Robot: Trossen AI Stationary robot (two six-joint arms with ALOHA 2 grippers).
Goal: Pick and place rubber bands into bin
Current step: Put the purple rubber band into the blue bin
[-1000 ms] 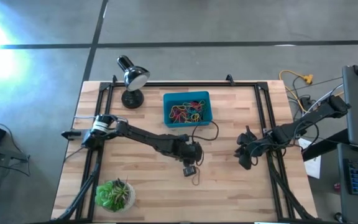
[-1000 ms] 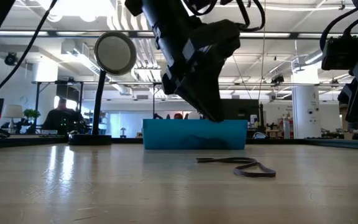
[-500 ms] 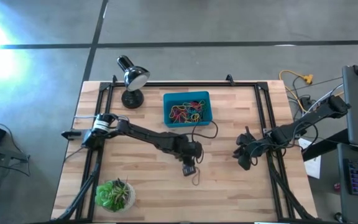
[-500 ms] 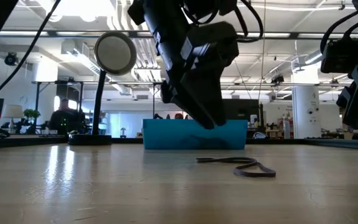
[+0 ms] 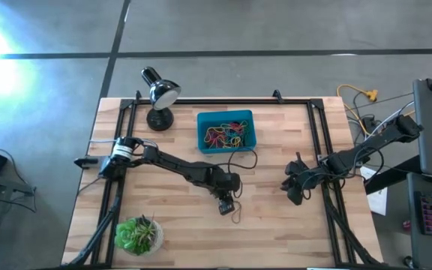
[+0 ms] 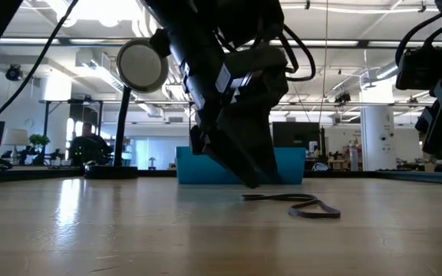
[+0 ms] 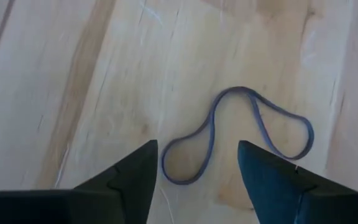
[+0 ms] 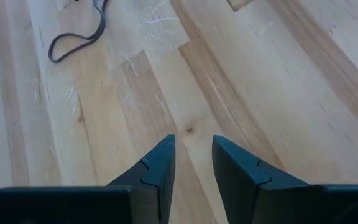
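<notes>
In the low view the left arm covers the middle of the bin point(image 6: 290, 165); only the teal front wall shows on either side of it. From above, the bin's contents read as a tangle of coloured rubber bands point(image 5: 226, 135), and single loops cannot be separated. One dark rubber band point(image 7: 236, 134) lies flat on the counter point(image 5: 163, 195), on the near side of the bin and well apart from it, bent into an uneven S-shaped loop. The left pincer point(image 7: 196, 167) hovers just above this band with fingers spread and nothing between them; one end of the loop lies in the gap. The right pincer point(image 8: 192, 160) hangs over bare counter to the right of the bin, fingers partly apart, grasping nothing. A desk lamp point(image 5: 158, 96) stands left of the bin, and a potted plant point(image 5: 138, 234) sits at the counter's near left corner.
</notes>
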